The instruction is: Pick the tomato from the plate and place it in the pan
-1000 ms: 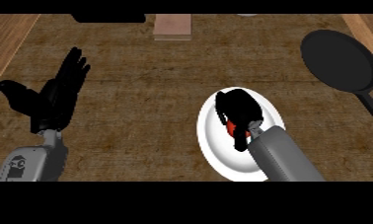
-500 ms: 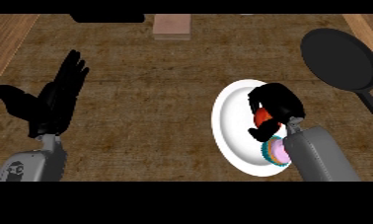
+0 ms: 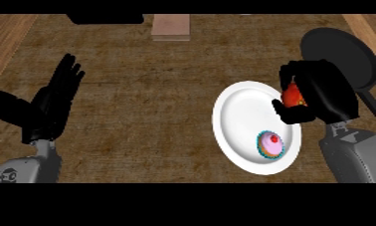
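Observation:
My right hand (image 3: 323, 95) is curled round the red tomato (image 3: 295, 95), of which a good part shows between thumb and fingers. It hangs over the right rim of the white plate (image 3: 242, 120), just left of the black pan (image 3: 339, 56) at the upper right. A pink cupcake (image 3: 270, 144) lies on the plate's lower part. At the left of the head view my left hand (image 3: 55, 101) rests open with fingers up.
A pale pink block (image 3: 171, 26) lies at the counter's far edge, next to a dark object (image 3: 106, 18). Wooden borders (image 3: 15, 36) run along both sides of the brown counter.
My right hand has lifted the tomato off the plate and carried it right, toward the pan. The cupcake, once hidden by my forearm, now shows. The left hand stayed in place.

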You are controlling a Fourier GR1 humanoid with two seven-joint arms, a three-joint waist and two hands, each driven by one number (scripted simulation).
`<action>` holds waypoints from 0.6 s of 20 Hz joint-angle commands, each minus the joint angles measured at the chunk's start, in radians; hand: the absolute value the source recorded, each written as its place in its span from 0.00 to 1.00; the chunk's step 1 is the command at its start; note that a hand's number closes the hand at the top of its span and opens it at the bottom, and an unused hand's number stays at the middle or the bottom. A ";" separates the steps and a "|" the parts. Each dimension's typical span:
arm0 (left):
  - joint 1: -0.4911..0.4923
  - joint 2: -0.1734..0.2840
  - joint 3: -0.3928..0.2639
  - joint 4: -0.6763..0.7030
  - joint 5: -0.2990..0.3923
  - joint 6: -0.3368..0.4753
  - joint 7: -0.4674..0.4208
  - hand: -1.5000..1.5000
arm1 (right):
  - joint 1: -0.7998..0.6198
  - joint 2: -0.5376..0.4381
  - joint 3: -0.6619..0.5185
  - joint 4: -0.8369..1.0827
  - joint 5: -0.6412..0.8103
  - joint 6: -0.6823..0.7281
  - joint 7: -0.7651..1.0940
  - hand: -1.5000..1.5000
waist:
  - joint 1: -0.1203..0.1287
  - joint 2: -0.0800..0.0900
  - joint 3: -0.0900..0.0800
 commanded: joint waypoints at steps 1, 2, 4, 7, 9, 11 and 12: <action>-0.058 0.027 0.032 0.045 0.018 -0.020 0.017 0.50 | -0.043 -0.028 -0.066 -0.156 -0.021 0.046 0.038 1.00 | 0.002 0.004 0.000; -0.016 -0.030 -0.008 0.049 -0.029 0.018 -0.053 0.50 | -0.012 -0.067 -0.109 -0.246 -0.067 0.126 0.046 1.00 | -0.004 0.002 0.000; -0.056 -0.017 -0.008 0.013 -0.019 0.013 0.021 0.50 | -0.066 -0.033 -0.130 -0.215 -0.070 0.164 0.083 1.00 | 0.012 0.005 0.000; -0.033 -0.034 -0.014 -0.006 -0.024 0.018 0.028 0.50 | -0.098 -0.049 -0.215 -0.150 -0.109 0.151 0.057 1.00 | 0.016 0.006 0.000; -0.009 -0.047 -0.023 -0.014 -0.038 0.019 -0.021 0.50 | -0.100 -0.078 -0.295 -0.146 -0.154 0.147 0.042 1.00 | 0.015 0.006 0.000; 0.036 -0.018 0.005 0.017 -0.002 -0.048 -0.066 0.50 | -0.138 -0.081 -0.316 -0.080 -0.151 0.130 0.043 1.00 | 0.018 0.007 0.000; -0.030 -0.029 -0.017 -0.011 -0.038 0.008 0.013 0.50 | -0.182 -0.090 -0.348 0.029 -0.149 0.064 0.008 1.00 | 0.021 0.008 0.001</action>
